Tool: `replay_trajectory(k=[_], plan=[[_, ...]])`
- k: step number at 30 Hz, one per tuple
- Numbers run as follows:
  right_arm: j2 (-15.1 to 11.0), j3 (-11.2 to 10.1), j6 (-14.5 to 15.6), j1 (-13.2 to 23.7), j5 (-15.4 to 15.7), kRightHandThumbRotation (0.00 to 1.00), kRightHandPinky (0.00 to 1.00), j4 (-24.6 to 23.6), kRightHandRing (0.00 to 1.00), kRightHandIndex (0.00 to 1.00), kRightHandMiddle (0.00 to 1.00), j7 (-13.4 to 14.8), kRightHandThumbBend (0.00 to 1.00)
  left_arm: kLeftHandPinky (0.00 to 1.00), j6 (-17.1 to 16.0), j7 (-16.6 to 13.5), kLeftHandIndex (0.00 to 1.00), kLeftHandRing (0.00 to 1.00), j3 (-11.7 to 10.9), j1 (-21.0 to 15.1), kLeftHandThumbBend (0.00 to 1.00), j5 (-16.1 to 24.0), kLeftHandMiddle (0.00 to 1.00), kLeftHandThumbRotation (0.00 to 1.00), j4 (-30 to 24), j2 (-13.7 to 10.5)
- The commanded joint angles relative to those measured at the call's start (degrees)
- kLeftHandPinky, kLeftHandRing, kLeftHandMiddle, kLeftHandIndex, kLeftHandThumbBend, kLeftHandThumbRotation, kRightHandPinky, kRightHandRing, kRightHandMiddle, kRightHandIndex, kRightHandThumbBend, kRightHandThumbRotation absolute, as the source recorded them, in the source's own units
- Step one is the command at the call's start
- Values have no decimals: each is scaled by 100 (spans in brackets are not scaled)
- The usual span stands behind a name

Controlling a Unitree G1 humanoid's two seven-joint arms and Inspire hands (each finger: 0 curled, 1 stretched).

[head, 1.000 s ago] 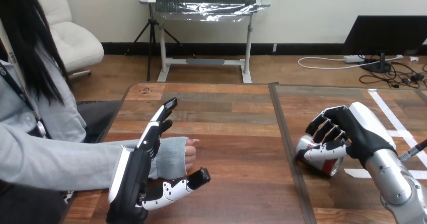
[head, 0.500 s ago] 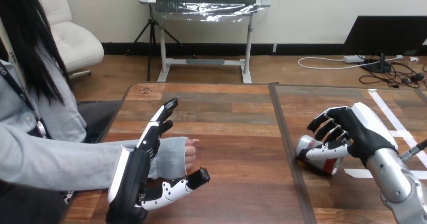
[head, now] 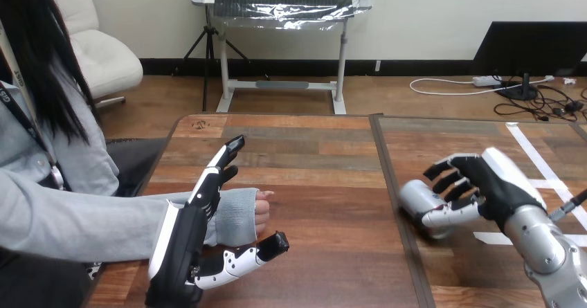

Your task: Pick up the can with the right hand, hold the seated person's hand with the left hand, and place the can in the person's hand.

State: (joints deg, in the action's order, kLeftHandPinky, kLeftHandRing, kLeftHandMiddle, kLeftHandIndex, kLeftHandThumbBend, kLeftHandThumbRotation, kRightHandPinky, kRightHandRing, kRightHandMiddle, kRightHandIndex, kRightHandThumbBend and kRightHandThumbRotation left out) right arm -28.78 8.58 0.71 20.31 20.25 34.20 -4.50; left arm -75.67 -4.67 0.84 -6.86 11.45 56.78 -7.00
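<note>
On the right half of the table, just past the seam between its two boards, the can is seen lying on its side, with its silver end turned to the view's left. It is loose by the half-open right hand: the fingers are curled over the top of the can and the thumb is laid along its near side. The can rests on the wood. Strips of white tape are stuck to the table behind and beside this hand.

Well apart, at the left half of the table, the person's hand is held out from a grey sleeve, loosely closed. The left hand is placed at the wrist of it. Its fingers are kept straight and apart, pointing away across the sleeve, and its thumb is stretched out on the near side, below the person's hand. Nothing is gripped by this hand.
</note>
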Motion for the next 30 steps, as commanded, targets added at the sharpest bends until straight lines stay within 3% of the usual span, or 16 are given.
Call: replay_trajectory(k=[1, 17, 30], plan=[[94, -42, 53, 300, -63, 0, 58, 175, 66, 74, 68, -67, 87, 90, -115, 46, 91, 95, -63, -223, 100, -131, 94, 48, -197, -83], [98, -113, 74, 271, -157, 2, 59, 72, 67, 75, 69, -173, 85, 91, -93, 283, 91, 96, -41, -241, 100, -383, 94, 46, -163, -97], [73, -144, 296, 325, -211, 6, 59, -107, 67, 77, 70, -154, 85, 92, -83, 297, 91, 96, -54, -278, 100, -349, 94, 46, -160, -76]])
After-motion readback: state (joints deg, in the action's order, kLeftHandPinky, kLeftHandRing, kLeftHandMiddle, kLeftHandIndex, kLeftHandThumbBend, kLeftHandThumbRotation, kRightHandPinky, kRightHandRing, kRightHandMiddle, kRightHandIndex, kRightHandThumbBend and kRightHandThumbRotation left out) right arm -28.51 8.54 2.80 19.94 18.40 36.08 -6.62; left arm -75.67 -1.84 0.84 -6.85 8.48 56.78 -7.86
